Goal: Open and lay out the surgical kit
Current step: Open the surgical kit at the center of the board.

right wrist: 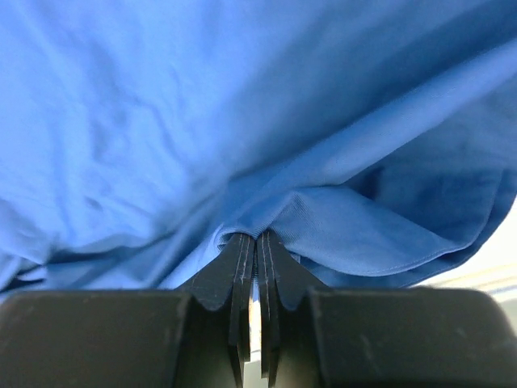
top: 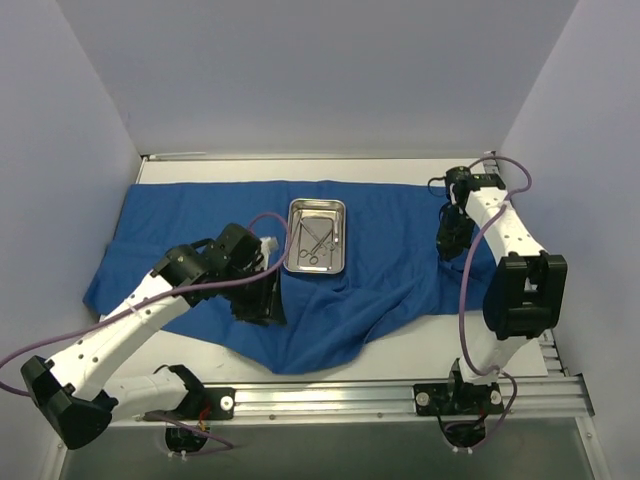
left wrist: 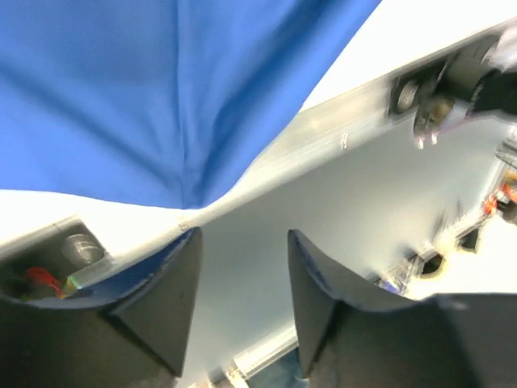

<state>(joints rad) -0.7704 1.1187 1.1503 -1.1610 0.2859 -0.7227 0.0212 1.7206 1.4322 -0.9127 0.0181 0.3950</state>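
The surgical kit's royal-blue cloth (top: 390, 270) lies spread and wrinkled over most of the table. On its middle rests a small shiny steel tray (top: 317, 262) holding thin silvery scissor-like instruments (top: 316, 238). My left gripper (top: 264, 312) hovers over the cloth's near front fold, left of the tray. In the left wrist view the left gripper (left wrist: 244, 238) is open with nothing between the fingers, and the cloth (left wrist: 161, 89) lies beyond the tips. My right gripper (top: 452, 240) is at the cloth's right edge. In the right wrist view it (right wrist: 257, 236) is shut on a fold of the cloth (right wrist: 339, 226).
An aluminium rail (top: 400, 398) with the arm bases runs along the near edge. The cloth's front point (top: 300, 358) reaches close to it. White walls close in the left, right and back. A bare strip of table (top: 300, 170) shows behind the cloth.
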